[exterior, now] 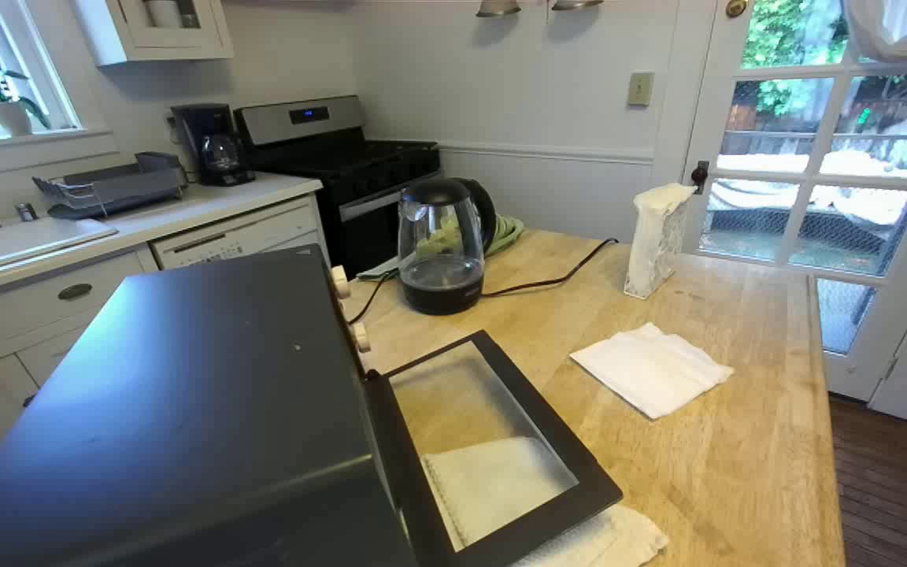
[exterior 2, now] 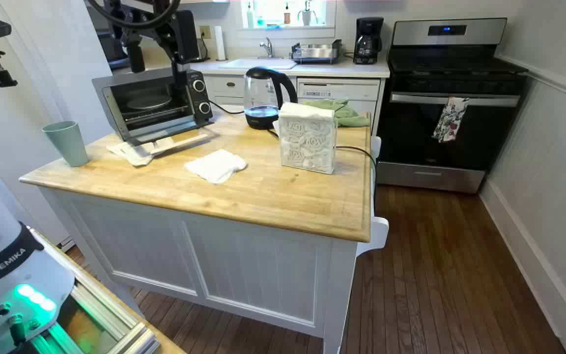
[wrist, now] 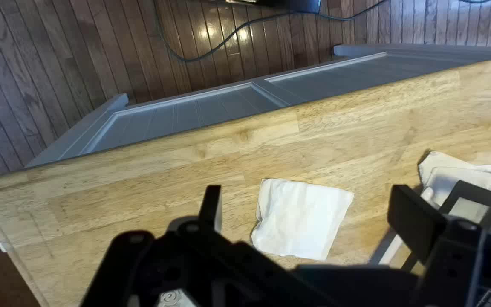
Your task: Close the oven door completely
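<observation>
The countertop oven (exterior: 209, 378) is a dark box; its open front with a round rack or pan inside shows in an exterior view (exterior 2: 148, 101). The oven door (exterior: 536, 409) is open, lowered nearly flat over the table. It shows almost edge-on in an exterior view (exterior 2: 175, 133), with its pale handle (exterior 2: 184, 142) at the front. Part of the door (wrist: 471, 194) shows at the right of the wrist view. My gripper (wrist: 307, 200) is open and empty, fingers wide apart above the table. In an exterior view the gripper (exterior 2: 159, 76) overlaps the oven; its exact distance is unclear.
A glass kettle (exterior: 438, 260) stands beside the oven. A white napkin (exterior: 654, 370) lies in front of the door; another cloth (exterior: 603, 539) lies under it. A napkin holder (exterior 2: 307, 140), a green cup (exterior 2: 67, 142) and a green towel (exterior 2: 342, 110) are on the table.
</observation>
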Available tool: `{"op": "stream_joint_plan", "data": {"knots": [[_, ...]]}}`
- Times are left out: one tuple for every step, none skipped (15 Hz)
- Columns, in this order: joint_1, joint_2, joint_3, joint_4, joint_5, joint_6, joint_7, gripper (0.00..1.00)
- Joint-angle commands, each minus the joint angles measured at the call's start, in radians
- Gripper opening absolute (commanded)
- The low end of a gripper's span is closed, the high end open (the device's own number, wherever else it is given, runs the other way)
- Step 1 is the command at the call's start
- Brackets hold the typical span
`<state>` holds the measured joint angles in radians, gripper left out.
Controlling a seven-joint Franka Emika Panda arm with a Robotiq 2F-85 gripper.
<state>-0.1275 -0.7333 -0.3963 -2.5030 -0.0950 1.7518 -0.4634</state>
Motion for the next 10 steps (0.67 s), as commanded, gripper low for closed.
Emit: {"op": "stream_joint_plan", "data": {"knots": [[-0.011, 0.004, 0.009, 0.001, 0.007, -0.001, -0.006, 1.0], [-0.011, 0.004, 0.009, 0.001, 0.007, -0.001, -0.006, 1.0], [-0.011, 0.004, 0.009, 0.001, 0.007, -0.001, -0.006, 1.0], [-0.011, 0.004, 0.009, 0.001, 0.007, -0.001, -0.006, 1.0], [-0.011, 0.004, 0.009, 0.001, 0.007, -0.001, -0.006, 1.0], [-0.011, 0.004, 0.009, 0.001, 0.007, -0.001, -0.006, 1.0], [-0.011, 0.004, 0.009, 0.001, 0.007, -0.001, -0.006, 1.0], [-0.011, 0.004, 0.009, 0.001, 0.007, -0.001, -0.006, 1.0], [-0.011, 0.004, 0.009, 0.001, 0.007, -0.001, -0.006, 1.0], [-0.006, 0.005, 0.021, -0.022, 0.02, 0.019, 0.019, 1.0]]}}
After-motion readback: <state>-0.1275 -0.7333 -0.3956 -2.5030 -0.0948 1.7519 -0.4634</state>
